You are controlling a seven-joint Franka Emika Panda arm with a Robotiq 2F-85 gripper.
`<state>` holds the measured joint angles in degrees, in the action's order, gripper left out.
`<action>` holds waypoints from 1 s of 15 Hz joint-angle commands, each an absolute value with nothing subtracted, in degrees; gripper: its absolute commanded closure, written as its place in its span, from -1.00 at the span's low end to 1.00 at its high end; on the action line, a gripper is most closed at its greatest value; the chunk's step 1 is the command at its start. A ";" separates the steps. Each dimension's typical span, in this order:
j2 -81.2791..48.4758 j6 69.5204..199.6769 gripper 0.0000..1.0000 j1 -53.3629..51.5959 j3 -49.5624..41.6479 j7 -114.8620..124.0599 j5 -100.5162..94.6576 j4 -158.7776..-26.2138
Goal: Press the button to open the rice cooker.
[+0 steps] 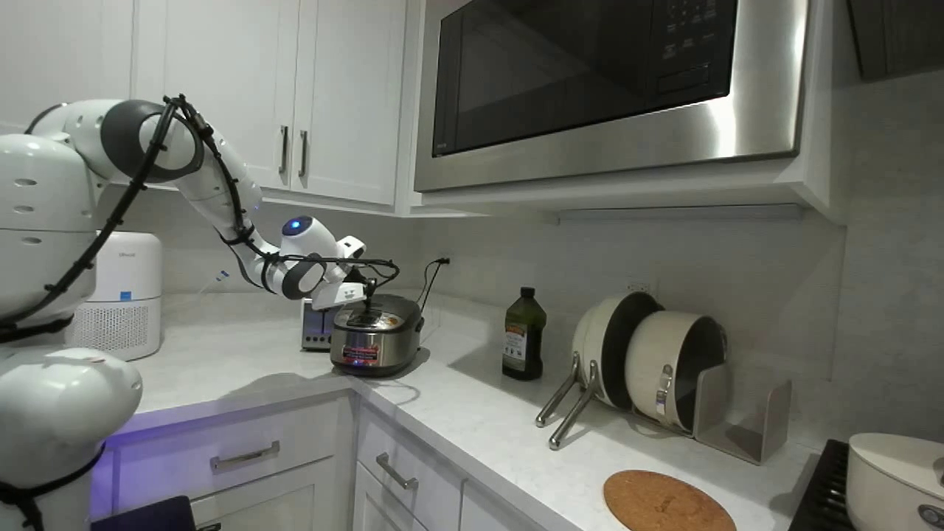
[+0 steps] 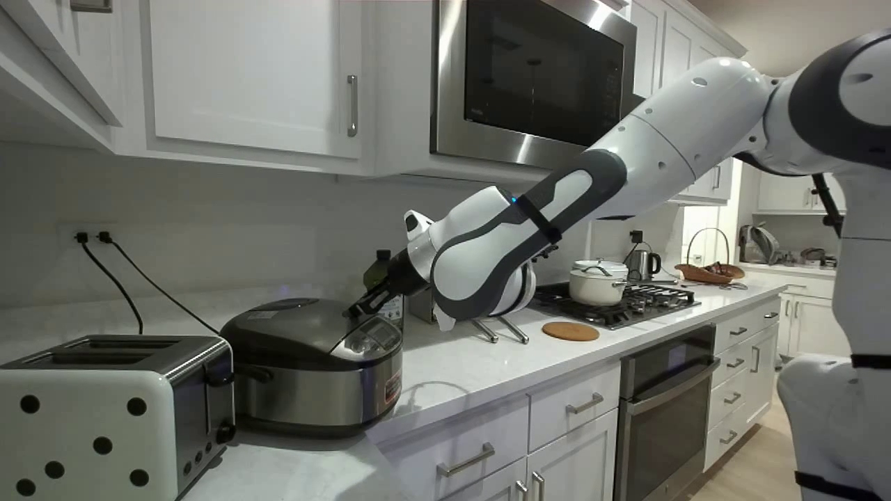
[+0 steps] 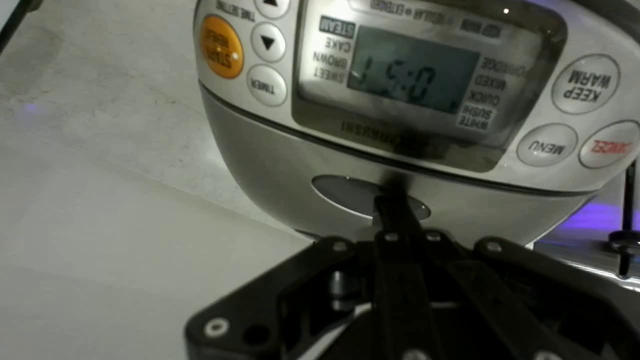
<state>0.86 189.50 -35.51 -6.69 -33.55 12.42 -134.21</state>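
The rice cooker (image 1: 394, 343) stands on the corner of the counter with its lid shut; it also shows in an exterior view (image 2: 299, 393). In the wrist view the rice cooker (image 3: 245, 145) appears upside down with its display and control buttons. A dark oval button (image 3: 345, 192) sits on the lid just past the display. My gripper (image 3: 392, 200) is shut and empty, its fingertips over the right part of the oval button and partly hiding it. I cannot tell whether they press it. In an exterior view the gripper (image 2: 355, 309) points down at the lid's front.
A spotted toaster (image 2: 90, 424) stands beside the cooker. A dark bottle (image 1: 525, 335) and a rack of pans (image 1: 671, 361) stand along the wall. A cork mat (image 1: 667, 501) lies on the counter. A white cylindrical appliance (image 1: 125, 295) is behind the arm. Upper cabinets and a microwave (image 1: 590, 81) hang above.
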 commanded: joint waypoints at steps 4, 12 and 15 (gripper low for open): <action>-3.05 191.93 1.00 -24.39 -0.89 -25.70 1.06 -130.65; -3.64 189.83 1.00 -25.59 -2.25 -26.42 1.03 -129.88; -2.74 188.42 1.00 -25.92 -1.95 -25.99 1.32 -130.16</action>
